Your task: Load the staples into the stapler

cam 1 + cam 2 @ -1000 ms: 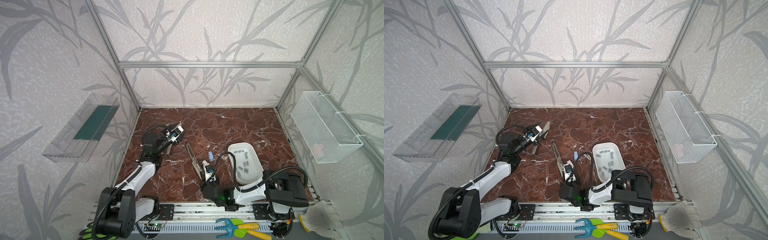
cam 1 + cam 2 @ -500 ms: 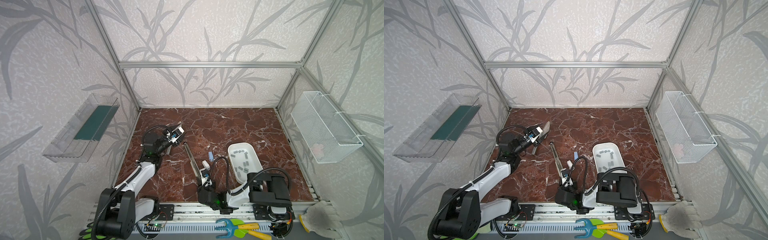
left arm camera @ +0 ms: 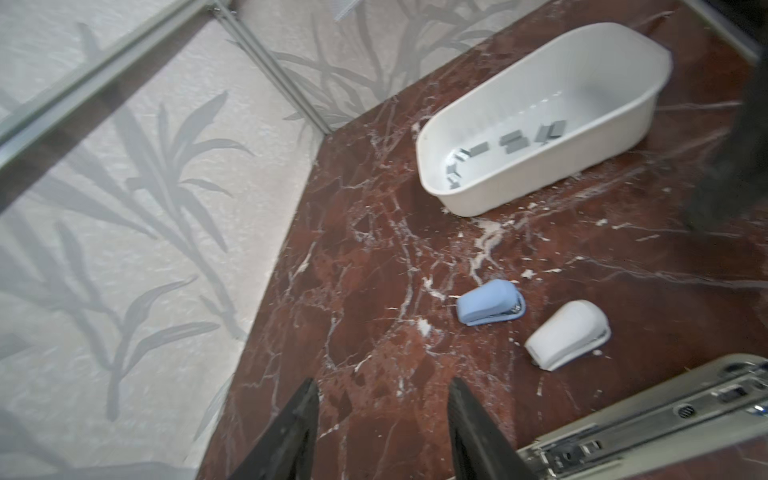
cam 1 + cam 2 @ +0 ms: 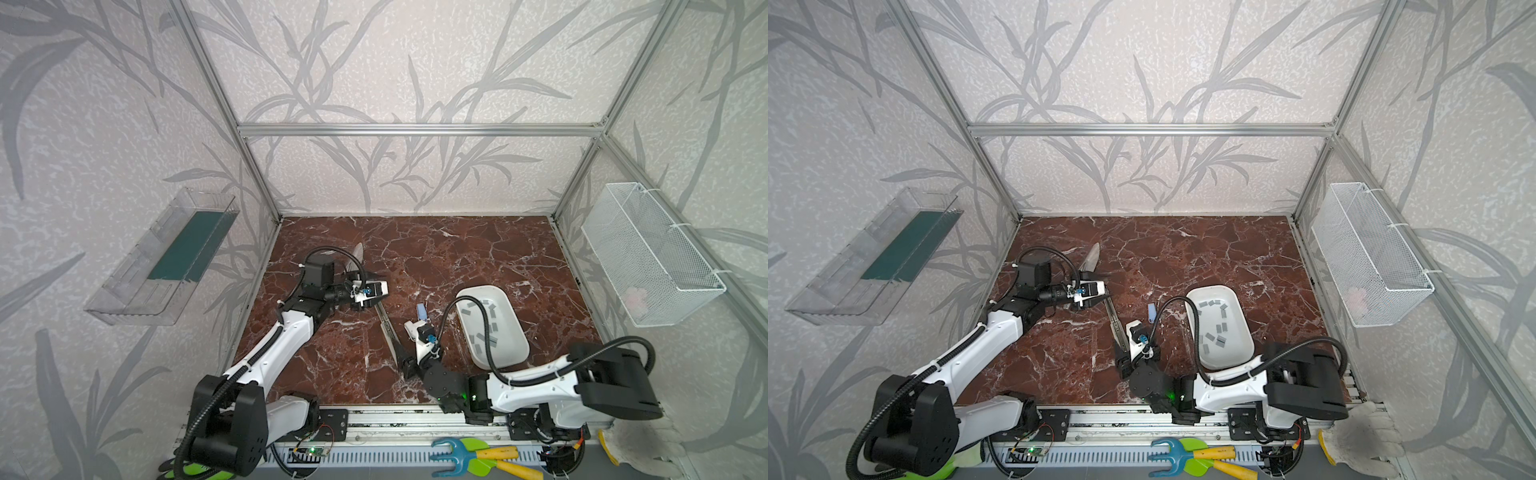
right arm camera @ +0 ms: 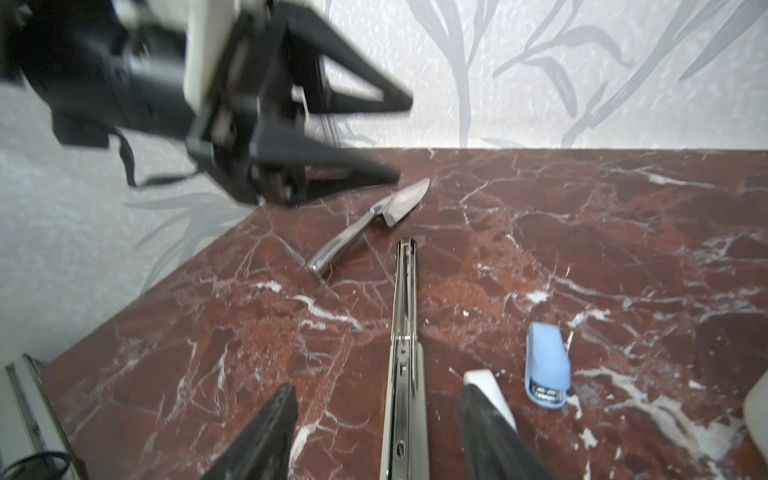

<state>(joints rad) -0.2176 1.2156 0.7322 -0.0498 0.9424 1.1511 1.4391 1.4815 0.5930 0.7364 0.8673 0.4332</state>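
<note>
Left hand spread, empty; right hand spread astride long stapler; staples in tub.

Both arms are white with black joints, bulky black shoulders, ribbed black cables.

Saw a white tub near the right edge of the bench, with about a dozen grey staples scattered inside. Found a small blue stapler just left of it, and a long metal stapler running from mid-bench toward the front edge. Noted a knife toward the left edge, just beyond the left gripper; its jaws were spread open.
</note>
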